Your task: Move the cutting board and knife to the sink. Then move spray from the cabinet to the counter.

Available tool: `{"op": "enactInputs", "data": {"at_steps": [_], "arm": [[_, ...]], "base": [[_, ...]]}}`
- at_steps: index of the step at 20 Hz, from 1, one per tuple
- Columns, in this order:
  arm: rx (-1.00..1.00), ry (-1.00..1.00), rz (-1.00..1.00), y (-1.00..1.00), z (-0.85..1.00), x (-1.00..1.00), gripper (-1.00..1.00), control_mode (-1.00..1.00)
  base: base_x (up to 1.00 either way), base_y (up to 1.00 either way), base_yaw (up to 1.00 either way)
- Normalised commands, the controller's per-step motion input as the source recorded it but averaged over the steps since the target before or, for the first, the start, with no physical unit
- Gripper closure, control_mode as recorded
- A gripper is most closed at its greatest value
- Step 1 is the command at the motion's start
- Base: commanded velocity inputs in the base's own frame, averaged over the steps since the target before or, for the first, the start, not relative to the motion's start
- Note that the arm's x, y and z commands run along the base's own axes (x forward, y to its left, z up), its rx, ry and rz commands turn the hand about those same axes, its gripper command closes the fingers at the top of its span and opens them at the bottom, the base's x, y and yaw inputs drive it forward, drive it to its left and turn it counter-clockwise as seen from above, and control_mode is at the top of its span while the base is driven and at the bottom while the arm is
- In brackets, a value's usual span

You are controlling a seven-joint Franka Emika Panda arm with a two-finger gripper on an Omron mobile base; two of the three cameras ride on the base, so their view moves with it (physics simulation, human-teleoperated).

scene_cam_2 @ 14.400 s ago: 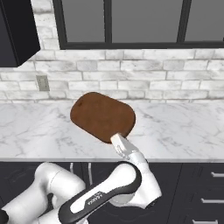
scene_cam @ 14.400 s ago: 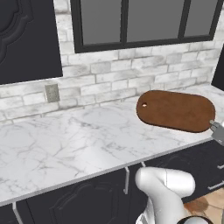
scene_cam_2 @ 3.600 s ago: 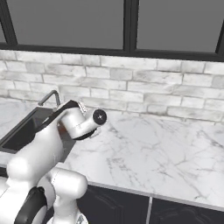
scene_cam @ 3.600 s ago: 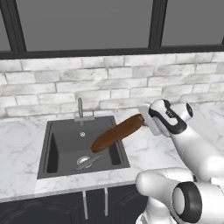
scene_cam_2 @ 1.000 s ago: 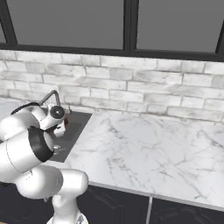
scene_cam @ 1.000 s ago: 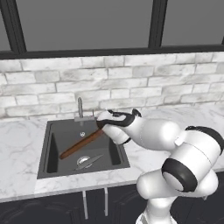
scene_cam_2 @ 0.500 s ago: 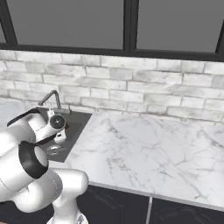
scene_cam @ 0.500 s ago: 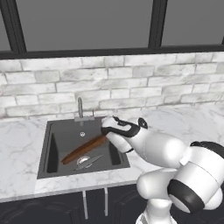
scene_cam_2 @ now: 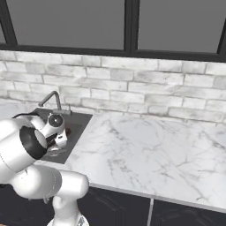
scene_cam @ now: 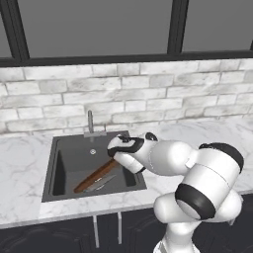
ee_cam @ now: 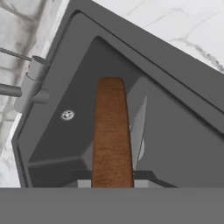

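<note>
The brown cutting board [scene_cam: 92, 178] stands on edge, slanting down into the dark sink [scene_cam: 74, 154], its low end near the basin floor. My gripper [scene_cam: 115, 158] is shut on the board's upper end, just inside the sink's right rim. In the hand view the cutting board [ee_cam: 111, 131] runs straight away from my gripper [ee_cam: 112, 178], clamped between the fingertips [ee_cam: 84, 178]. The knife's grey blade [ee_cam: 139, 127] lies on the sink floor right beside the board; the same knife [scene_cam: 103, 182] shows next to the board's low end. The spray and the cabinet are out of view.
A metal faucet [scene_cam: 91, 122] stands at the sink's back rim, close to the board's path. The white marble counter [scene_cam_2: 145, 150] stretches wide to the right of the sink [scene_cam_2: 80, 120]. A brick backsplash and dark windows rise behind.
My gripper has gone down and a little left into the sink with the cutting board. The board's far end has sunk toward the basin floor beside the knife.
</note>
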Motion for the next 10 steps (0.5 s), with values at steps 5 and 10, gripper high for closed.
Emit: {"op": "enactInputs", "data": {"at_steps": [5,10], "arm": [[0.02,0.0,0.0,0.14,-0.23,0.0,1.0,-1.0],[0.0,0.0,0.0,0.01,0.0,0.0,-1.0,-1.0]], "base": [[0.0,0.0,0.0],[0.0,0.0,0.0]]}}
